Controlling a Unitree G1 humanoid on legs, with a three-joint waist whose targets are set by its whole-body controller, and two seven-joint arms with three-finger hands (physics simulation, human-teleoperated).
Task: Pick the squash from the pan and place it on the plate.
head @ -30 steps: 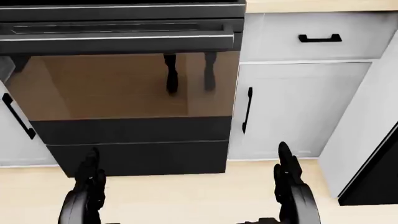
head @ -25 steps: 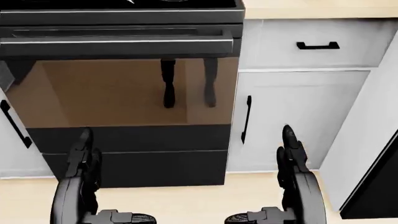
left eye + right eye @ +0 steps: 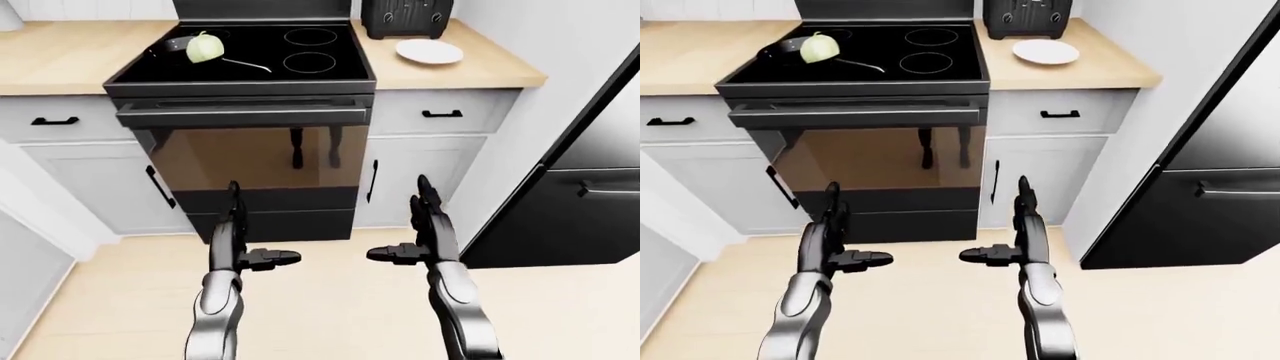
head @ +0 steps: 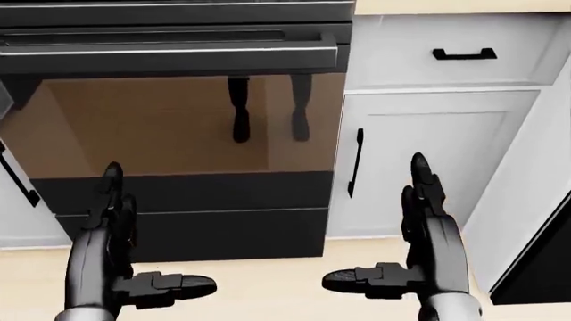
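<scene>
Fingers: on both black three-finger hands they are spread, two pointing up the view and the thumb turned inward toward the other hand; nothing is pinched or held.
Left hand: the left hand (image 3: 238, 244) hangs low in the left-eye view, over the pale wooden floor (image 3: 330, 315), below the oven door.
Right hand: the right hand (image 3: 422, 236) stands level with it, also empty, below the white cabinet door (image 3: 420, 176).
Squash: a pale green rounded squash (image 3: 204, 49) sits in the dark frying pan (image 3: 178, 46) at the upper left of the black glass stovetop (image 3: 245, 56). Its narrow end points upward, so the long axis looks roughly upright, though it is small in view.
Pan handle: a thin metal handle (image 3: 247, 65) runs from the pan toward the middle of the stovetop.
Plate: a round white plate (image 3: 429, 51) lies on the light wooden counter (image 3: 455, 67) right of the stove, beside a black toaster (image 3: 405, 15).
Key relation: the squash lies well up the view from both hands and to the left; the left hand is the nearer one, standing almost under the pan, while the plate lies above the right hand.
Judgement: the reach has not begun. The hands must rise above the counter edge, and the robot likely needs to close in on the black oven (image 3: 255, 157) first.
Risk: the round squash could roll under a loose grip.
</scene>
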